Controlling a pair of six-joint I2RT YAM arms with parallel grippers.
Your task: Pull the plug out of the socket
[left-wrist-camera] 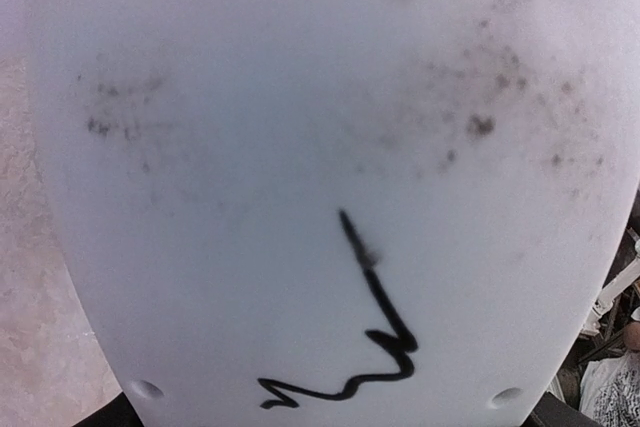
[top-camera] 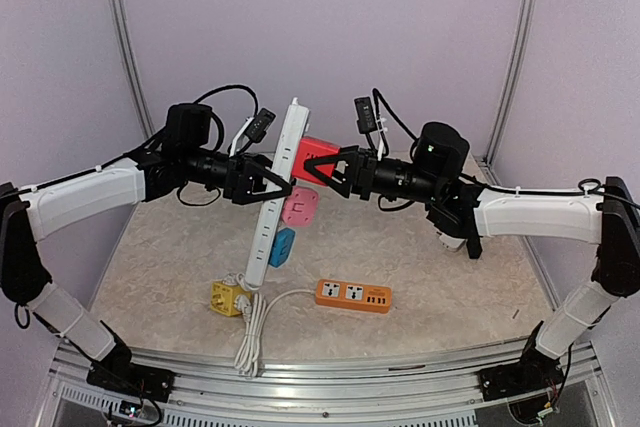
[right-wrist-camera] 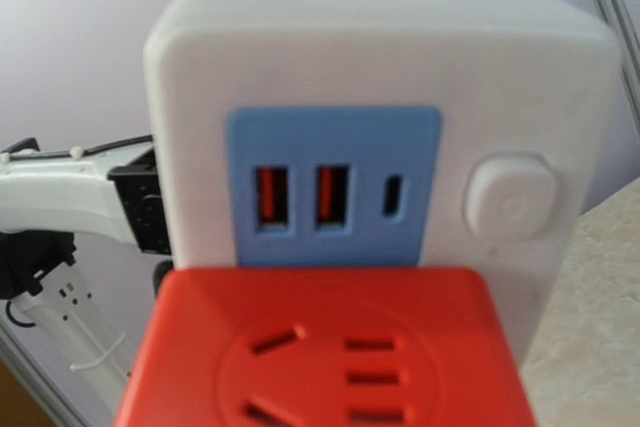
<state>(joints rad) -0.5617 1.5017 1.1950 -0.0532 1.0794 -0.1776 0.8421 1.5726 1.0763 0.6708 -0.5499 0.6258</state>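
White strip (top-camera: 290, 132) stands tilted off the table (top-camera: 450, 277) in the top view, its long axis running from near me up and away. My left gripper (top-camera: 272, 187) grasps it across the middle from the left. The red plug (top-camera: 310, 150) sits in the strip's right face, near the far end, and sticks out toward my right gripper (top-camera: 318, 173), the nearer one. Its fingers lie on either side of the plug; I cannot tell whether they have clamped. The pull, I judge, must go to my right, square to the strip. A pink plug (top-camera: 298, 207) and a blue plug (top-camera: 281, 245) sit lower on the same face, just below my right fingers. A yellow cube (top-camera: 228, 297), the cord (top-camera: 250, 332) and an orange strip (top-camera: 354, 294) lie well clear.

Left wrist: the strip's white back (left-wrist-camera: 330, 147) fills the view, with a black scribble (left-wrist-camera: 350, 347). My fingertips just show at the bottom corners.

Right wrist: the plug's red face (right-wrist-camera: 320, 357) is dead ahead and close; above it, the strip's blue USB panel (right-wrist-camera: 333, 187) and a button (right-wrist-camera: 510, 197). My fingers do not show.
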